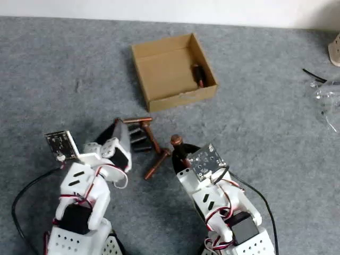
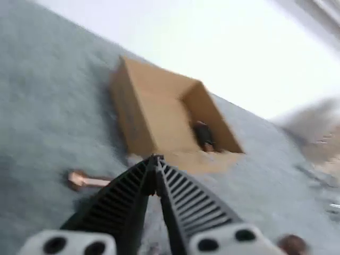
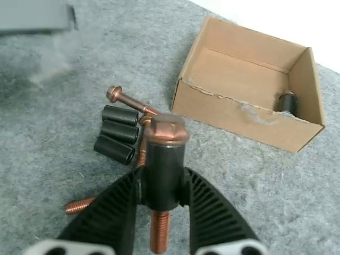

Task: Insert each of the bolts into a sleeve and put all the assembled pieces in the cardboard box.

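A grey felt-like mat (image 1: 265, 106) covers the table. The assembled piece (image 3: 163, 164), a coppery bolt through a black sleeve, stands upright in the right gripper (image 3: 162, 183), whose jaws clamp the sleeve's middle. It looks rigid, dense and smooth. Holding it by the sleeve, head up, should keep the bolt from sliding out. Just left lie three loose sleeves (image 3: 118, 133) and several loose bolts (image 1: 151, 137). The left gripper (image 2: 155, 162) hangs beside them, jaws closed on nothing. Far centre sits the cardboard box (image 1: 180, 100), with one finished piece (image 1: 198, 74) at its right wall.
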Robot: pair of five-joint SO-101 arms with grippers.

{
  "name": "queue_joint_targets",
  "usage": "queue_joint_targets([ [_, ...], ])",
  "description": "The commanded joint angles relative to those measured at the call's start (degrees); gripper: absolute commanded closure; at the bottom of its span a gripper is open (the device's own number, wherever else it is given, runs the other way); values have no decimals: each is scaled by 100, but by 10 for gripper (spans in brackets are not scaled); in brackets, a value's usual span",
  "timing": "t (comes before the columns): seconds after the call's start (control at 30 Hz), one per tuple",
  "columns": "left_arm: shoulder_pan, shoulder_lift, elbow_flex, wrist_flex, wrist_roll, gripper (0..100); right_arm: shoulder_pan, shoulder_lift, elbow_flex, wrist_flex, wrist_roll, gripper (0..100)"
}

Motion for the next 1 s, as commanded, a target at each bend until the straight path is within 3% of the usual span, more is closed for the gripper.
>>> queue_joint_targets([
  [0.0, -374, -48, -286, 9, -1890, 994, 84, -75, -48, -242, -62, 994],
  [0.1, -382, -40, -233, 114, -3033, 994, 119, -75, 198, -541, -62, 994],
  [0.17, -338, -48, -242, 352, -3376, 994, 347, -75, 400, -822, -79, 994],
  [0.3, -365, -40, -233, 413, -3349, 994, 655, -75, 585, -1121, -88, 994],
  [0.7, -75, -48, 400, 378, -3807, 994, 673, -75, 787, -1130, -97, 994],
  [0.97, -251, -31, 681, -264, -3798, 994, 690, -75, 884, -1138, -88, 994],
])
